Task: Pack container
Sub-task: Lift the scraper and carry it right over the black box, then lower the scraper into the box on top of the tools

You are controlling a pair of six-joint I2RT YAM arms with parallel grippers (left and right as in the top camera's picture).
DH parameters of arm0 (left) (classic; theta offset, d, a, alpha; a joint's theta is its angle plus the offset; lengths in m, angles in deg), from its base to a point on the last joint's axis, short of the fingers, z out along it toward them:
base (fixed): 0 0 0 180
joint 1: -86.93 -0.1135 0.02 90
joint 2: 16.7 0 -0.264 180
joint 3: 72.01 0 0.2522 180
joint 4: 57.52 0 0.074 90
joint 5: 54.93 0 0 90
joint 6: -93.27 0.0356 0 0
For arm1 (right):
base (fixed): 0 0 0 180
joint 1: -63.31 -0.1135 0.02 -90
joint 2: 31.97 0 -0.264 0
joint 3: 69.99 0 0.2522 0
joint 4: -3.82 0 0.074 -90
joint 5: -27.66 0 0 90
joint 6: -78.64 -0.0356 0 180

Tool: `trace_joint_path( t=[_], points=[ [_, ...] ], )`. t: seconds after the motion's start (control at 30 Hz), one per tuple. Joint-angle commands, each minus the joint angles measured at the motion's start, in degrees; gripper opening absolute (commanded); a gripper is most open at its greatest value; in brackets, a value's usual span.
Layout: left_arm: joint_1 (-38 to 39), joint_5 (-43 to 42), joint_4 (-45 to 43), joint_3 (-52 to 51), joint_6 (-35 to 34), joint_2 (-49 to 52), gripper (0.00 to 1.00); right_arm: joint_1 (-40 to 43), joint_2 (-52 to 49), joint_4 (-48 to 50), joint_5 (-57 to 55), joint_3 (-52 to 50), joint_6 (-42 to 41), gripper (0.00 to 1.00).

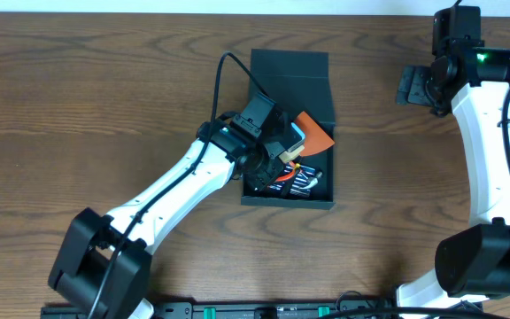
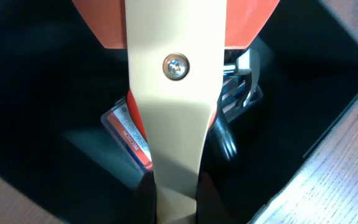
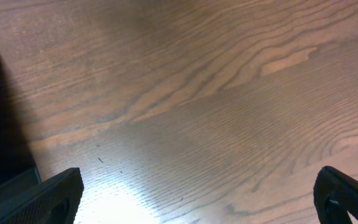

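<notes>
Pinching a cream-handled orange scraper [image 2: 176,106], my left claw [image 2: 176,198] hangs over the box [image 1: 287,201] at frame centre; my right claw [image 3: 194,199] is spread above the table [image 3: 229,93], upper right.

A smooth cream plastic handle [image 2: 176,137], pinned by a shiny metal screw [image 2: 176,66], runs between the left fingers [image 2: 143,198]. The matt, cardboard-like container [image 1: 290,78] surrounds them. Between the right fingers [image 3: 42,199] lies the grained, softly sheened wood table [image 3: 229,93].
</notes>
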Motion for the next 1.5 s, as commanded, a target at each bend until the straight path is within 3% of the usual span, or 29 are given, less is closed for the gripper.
trace_joint_path(
  t=[0.0,1.47],
  points=[
    [0.2,-1.0,-0.3,2.0,1.2,0.7,0.06,0.1,0.2,0.0,-0.2,1.1,-0.8,0.99],
    [0.5,-0.7,0.1,1.9,1.1,8.0,0.06,0.1,0.2,0.0,-0.2,1.1,-0.8,0.99]
  ],
)
